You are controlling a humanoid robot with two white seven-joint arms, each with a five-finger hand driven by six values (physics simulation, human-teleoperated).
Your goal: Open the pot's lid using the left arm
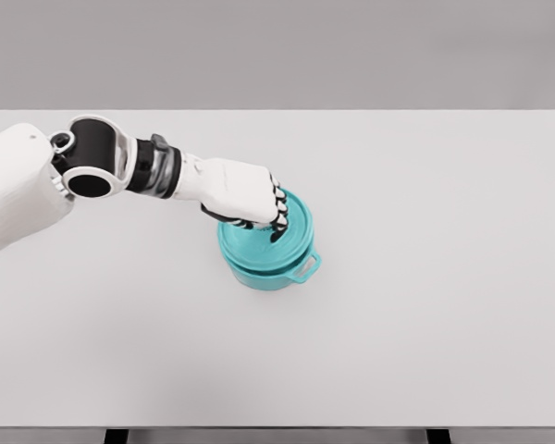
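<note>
I see the teal pot [268, 254] sitting near the middle of the white worktop [425, 342]. My left hand [245, 192] comes in from nine o'clock and rests on top of the lid [291, 231]. Its fingers [279, 215] curl down over the lid's middle, I think to grab the knob there, but the knob is hidden, so I cannot tell if they hold it. The lid looks still on. A small handle [307, 267] sticks out at five o'clock.

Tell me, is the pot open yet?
Not yet. The left hand has reached the teal pot and sits on top of its lid, fingers curled over the middle. The lid looks still on. Lifting it off is what's left.
</note>
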